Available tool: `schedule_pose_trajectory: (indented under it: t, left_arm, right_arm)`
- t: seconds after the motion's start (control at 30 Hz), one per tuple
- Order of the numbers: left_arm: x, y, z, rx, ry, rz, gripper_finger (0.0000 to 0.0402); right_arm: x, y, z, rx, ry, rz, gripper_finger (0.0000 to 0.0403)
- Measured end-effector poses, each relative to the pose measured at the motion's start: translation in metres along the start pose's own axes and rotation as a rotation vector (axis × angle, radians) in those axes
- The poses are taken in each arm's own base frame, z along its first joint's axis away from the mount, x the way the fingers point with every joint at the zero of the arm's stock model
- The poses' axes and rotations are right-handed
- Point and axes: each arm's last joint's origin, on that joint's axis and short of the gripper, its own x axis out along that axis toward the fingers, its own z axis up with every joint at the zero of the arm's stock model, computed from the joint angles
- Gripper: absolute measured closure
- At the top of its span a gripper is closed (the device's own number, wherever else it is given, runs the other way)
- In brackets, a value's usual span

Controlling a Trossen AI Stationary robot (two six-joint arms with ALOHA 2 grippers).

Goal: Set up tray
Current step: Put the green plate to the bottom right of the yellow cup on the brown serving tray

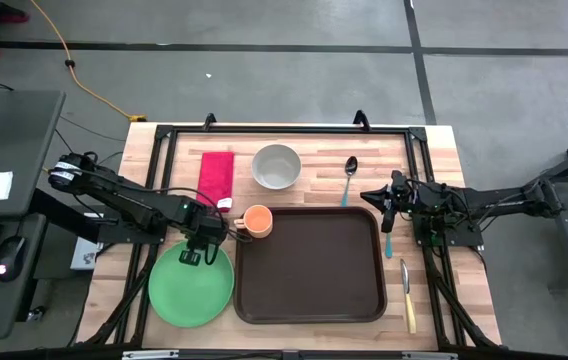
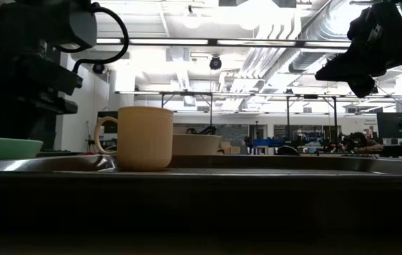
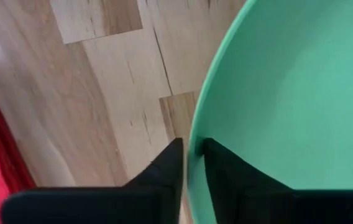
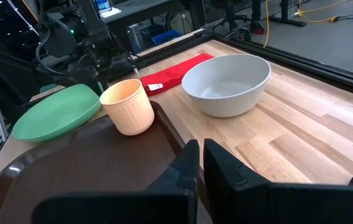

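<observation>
The dark brown tray (image 1: 309, 265) lies in the middle of the wooden table. A round green plate (image 1: 191, 285) lies at the tray's left edge. My left gripper (image 1: 194, 252) points down at the plate's far rim and is closing on it (image 3: 192, 155). An orange cup (image 1: 257, 221) stands upright at the tray's far left corner (image 4: 128, 107). My right gripper (image 1: 369, 196) hovers shut (image 4: 198, 162) above the table off the tray's far right corner, with nothing in it. My left gripper has the green plate's far rim (image 3: 195, 134) between its two fingers, not yet pinched. One finger (image 3: 223, 165) stands inside the plate and the other (image 3: 167, 165) outside, over the wood. The fingers come from above, pointing down. The plate is not lifted.
A white bowl (image 1: 277, 166) and a red napkin (image 1: 216, 177) lie beyond the tray at the far side. A spoon (image 1: 349, 178) lies far right, a knife (image 1: 407, 295) right of the tray, and a teal-handled utensil (image 1: 388, 242) under my right arm.
</observation>
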Motion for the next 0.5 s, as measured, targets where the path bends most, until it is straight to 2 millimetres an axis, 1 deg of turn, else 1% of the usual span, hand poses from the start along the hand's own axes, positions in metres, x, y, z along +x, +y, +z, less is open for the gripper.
schedule_pose_trajectory:
  t: [0.17, 0.27, 0.5]
  left_arm:
    - [-0.0008, -0.0002, -0.0008, 0.0, 0.008, -0.005, 0.0362]
    - [-0.0011, -0.0012, -0.0017, 0.015, 0.017, -0.044, 0.0383]
    - [-0.0009, -0.0017, -0.0022, 0.018, 0.023, -0.061, 0.0385]
  right_arm:
    - [0.0, 0.0, 0.0, 0.006, 0.0, 0.0, 0.0402]
    - [0.0, 0.0, 0.0, 0.006, 0.0, 0.0, 0.0402]
    - [0.0, 0.0, 0.0, 0.006, 0.0, 0.0, 0.0402]
